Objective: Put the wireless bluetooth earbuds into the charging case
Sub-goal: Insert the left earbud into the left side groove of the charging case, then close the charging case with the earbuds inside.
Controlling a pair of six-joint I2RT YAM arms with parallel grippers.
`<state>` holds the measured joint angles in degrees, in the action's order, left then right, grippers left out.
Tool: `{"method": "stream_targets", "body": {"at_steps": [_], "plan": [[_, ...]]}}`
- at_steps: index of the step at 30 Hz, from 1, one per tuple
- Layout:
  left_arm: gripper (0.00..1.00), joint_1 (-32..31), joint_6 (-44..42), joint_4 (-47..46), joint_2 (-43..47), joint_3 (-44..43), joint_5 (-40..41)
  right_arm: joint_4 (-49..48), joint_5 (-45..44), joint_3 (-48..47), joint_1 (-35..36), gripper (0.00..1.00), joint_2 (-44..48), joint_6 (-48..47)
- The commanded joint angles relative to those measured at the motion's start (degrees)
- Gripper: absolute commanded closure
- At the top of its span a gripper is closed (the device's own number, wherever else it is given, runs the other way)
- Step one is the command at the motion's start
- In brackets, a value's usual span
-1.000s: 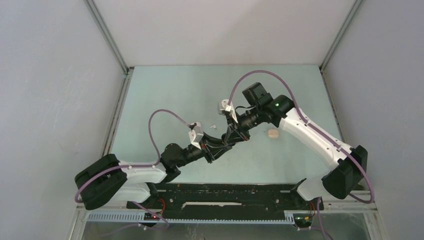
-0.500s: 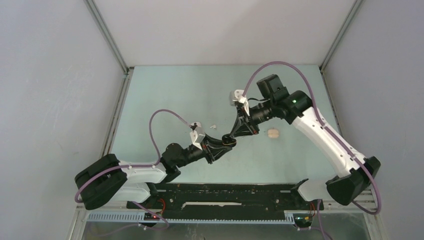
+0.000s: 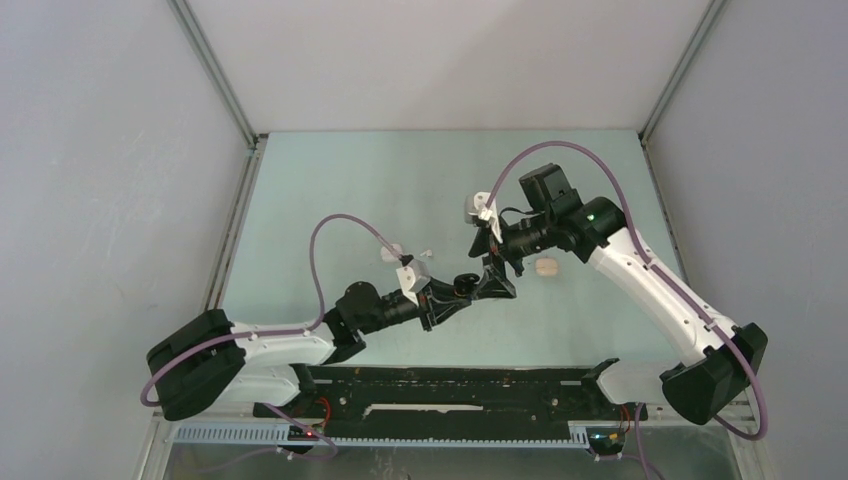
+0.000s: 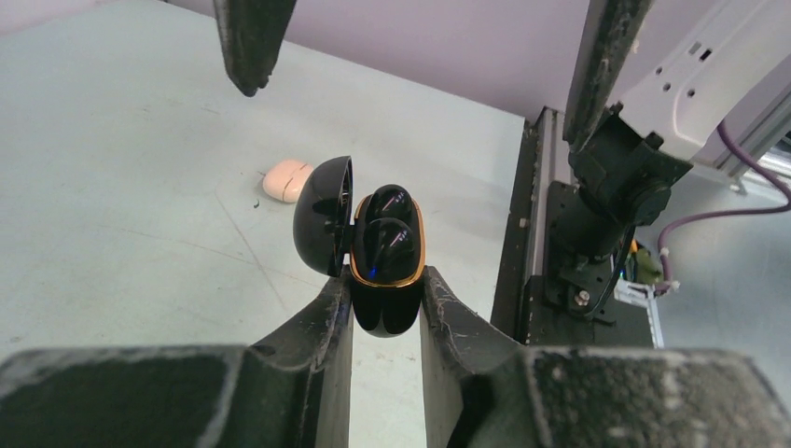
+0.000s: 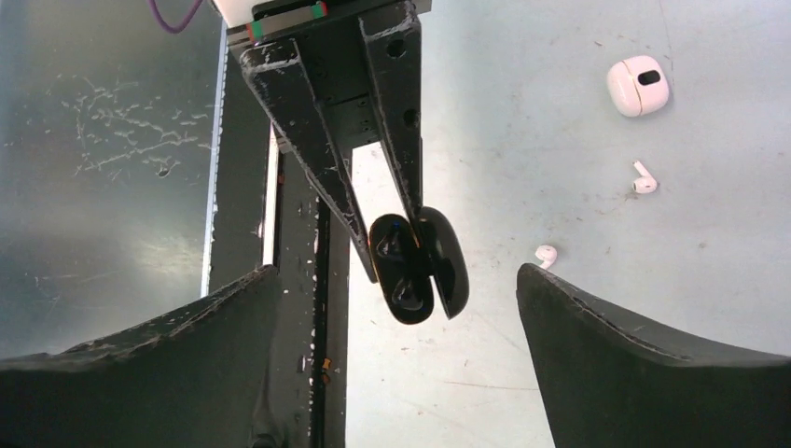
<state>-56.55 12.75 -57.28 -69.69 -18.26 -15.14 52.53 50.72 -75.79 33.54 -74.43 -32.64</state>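
**A:** Left wrist view, sweeping from the left: a pale pinkish case (image 4: pixel 287 179) lies shut on the surface (image 4: pixel 112 187). Just right of it, raised in the air, is the black charging case (image 4: pixel 384 313).

**B:** How does it sit?

**A:** Its long axis is in line with the fingers, running away from the wrist camera. Its lid (image 4: pixel 322 217) is swung open to the left, and the gold-rimmed mouth is turned toward the camera.

**B:** Anything inside?

**A:** Two glossy black earbuds (image 4: pixel 384 245), one beyond the other, both seated in the wells.

**B:** And who has it?

**A:** The left end effector (image 4: pixel 384 285), closed narrow onto the case's lower half, a finger on each flank.

**B:** The other arm?

**A:** The right end effector (image 4: pixel 409 119) hangs over the case, spread wide, holding nothing.

**B:** Further right?

**A:** In the right wrist view, a white earbud (image 5: pixel 546 253) lies loose on the surface, apart from the black case. A second white earbud (image 5: pixel 643 179) lies farther out, stem up-left. At far right, a white case (image 5: pixel 638 86), shut.
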Motion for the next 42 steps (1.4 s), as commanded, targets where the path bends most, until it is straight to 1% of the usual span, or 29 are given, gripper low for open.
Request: {"method": "stream_targets", "body": {"at_steps": [1, 6, 13, 16, 19, 23, 24, 26, 27, 29, 30, 31, 32, 33, 34, 35, 37, 39, 42], "plan": [[1.0, -1.1, -5.6, 4.4, 1.7, -2.7, -1.0, 0.8, -0.3, 0.7, 0.2, 0.0, 0.7, -4.9], [1.0, -1.1, -5.0, 3.4, 1.1, -3.1, -2.7, 2.6, -0.2, 3.5, 3.1, 0.0, -0.8, -7.8], [1.0, -0.1, -0.5, -0.6, 0.6, -2.5, 2.4, 5.2, -3.1, 4.2, 7.2, 0.0, -0.3, -9.7], [1.0, 0.9, 1.5, -0.6, -0.6, -2.9, 4.4, 5.5, -4.4, 4.2, 7.3, 0.0, 2.3, -9.7], [1.0, 1.3, 2.7, -0.7, -2.3, -3.0, 6.2, 5.5, -5.2, 4.2, 5.3, 0.0, 5.4, -9.1], [0.98, 2.3, 5.9, -0.2, -6.5, -4.8, 7.3, 5.8, -3.9, 4.4, -1.7, 0.0, 9.3, -7.6], [0.95, 2.4, 6.5, -0.4, -7.7, -5.5, 7.3, 4.8, -3.9, 5.1, -3.8, 0.0, 10.4, -6.5], [0.93, 2.4, 7.2, 2.8, -10.6, -8.9, 6.6, 0.0, -5.0, 8.5, -8.5, 0.0, 12.3, -2.5], [0.92, 2.4, 7.7, 5.5, -12.7, -11.4, 6.1, -3.8, -6.6, 10.6, -11.0, 0.0, 13.3, 0.7], [0.89, 2.5, 10.4, 12.5, -17.3, -20.0, 5.1, -15.8, -12.3, 14.8, -17.7, 0.0, 14.5, 10.7], [0.88, 2.5, 12.1, 16.3, -19.8, -24.1, 4.6, -21.7, -17.3, 17.0, -21.2, 0.0, 14.8, 17.1], [0.87, 2.6, 14.2, 19.8, -22.2, -27.9, 4.1, -26.2, -21.9, 18.5, -25.7, 0.0, 14.6, 23.6], [0.85, 2.8, 16.4, 22.3, -24.8, -31.1, 3.3, -28.4, -22.1, 19.2, -30.8, 0.0, 13.7, 28.4], [0.83, 3.4, 18.8, 24.1, -26.9, -33.7, 2.5, -30.0, -18.5, 19.3, -37.0, 0.0, 12.3, 32.5], [0.82, 4.1, 21.8, 25.1, -30.3, -36.1, 0.7, -30.4, -13.0, 19.2, -41.7, 0.0, 10.8, 35.9], [0.81, 4.9, 24.8, 25.2, -32.6, -37.9, -1.1, -29.9, -8.0, 18.8, -44.8, 0.0, 9.1, 37.2], [0.79, 6.7, 31.7, 25.3, -37.8, -41.6, -3.9, -27.9, -3.5, 18.3, -47.2, 0.0, 8.0, 36.1], [0.79, 8.1, 38.0, 25.6, -43.2, -45.4, -7.3, -26.5, -4.6, 18.5, -47.3, 0.01, 8.6, 33.9], [0.76, 8.9, 42.9, 28.3, -50.0, -51.5, -11.5, -27.3, -6.7, 19.3, -47.2, 0.01, 11.1, 33.4]]}}
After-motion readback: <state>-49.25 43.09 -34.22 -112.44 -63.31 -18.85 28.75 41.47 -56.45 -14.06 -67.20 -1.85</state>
